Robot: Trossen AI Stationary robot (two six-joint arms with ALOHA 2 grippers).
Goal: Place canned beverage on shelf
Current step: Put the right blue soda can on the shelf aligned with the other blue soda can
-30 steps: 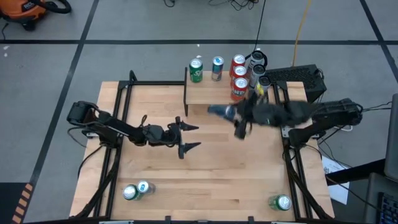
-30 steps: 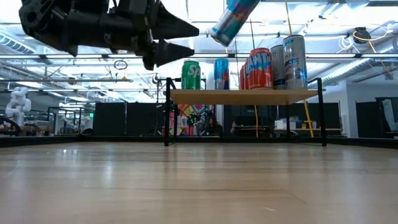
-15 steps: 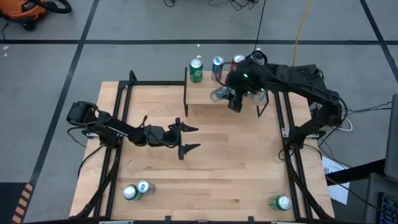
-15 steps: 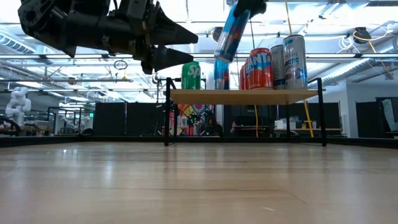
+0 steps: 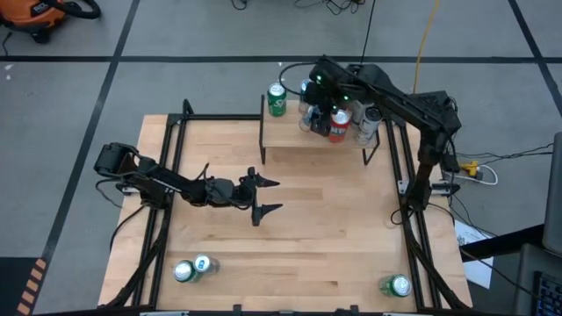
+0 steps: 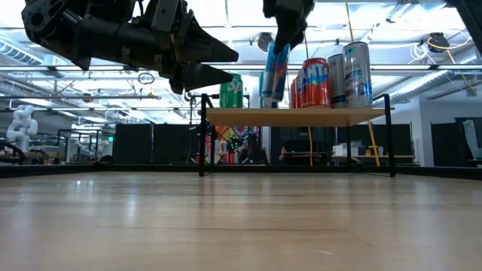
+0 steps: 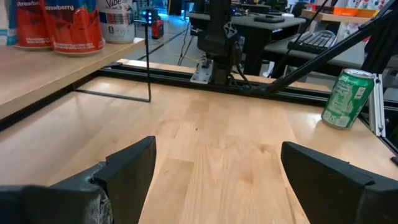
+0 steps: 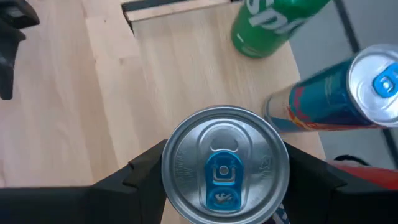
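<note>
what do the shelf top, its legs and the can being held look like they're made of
Shelf: light wood, matte, with visible grain, much like the tabletop.
Legs: thin black rods, probably painted metal.
Can in the right end effector: shiny silver lid with blue pull tab, likely aluminium; blue printed side.

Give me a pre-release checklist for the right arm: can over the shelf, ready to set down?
1. Right tool shut on the blue can: ok, fingers flank it in the right wrist view.
2. Can above the shelf: ok.
3. Can upright: not ok, slightly tilted in the low view.
4. Can base resting on the board: not ok, a gap shows beneath it.
5. Gap to the red cans and the green can: cannot tell, neighbours crowd close.
6. Left tool out of the way: ok, open over mid-table.
</note>
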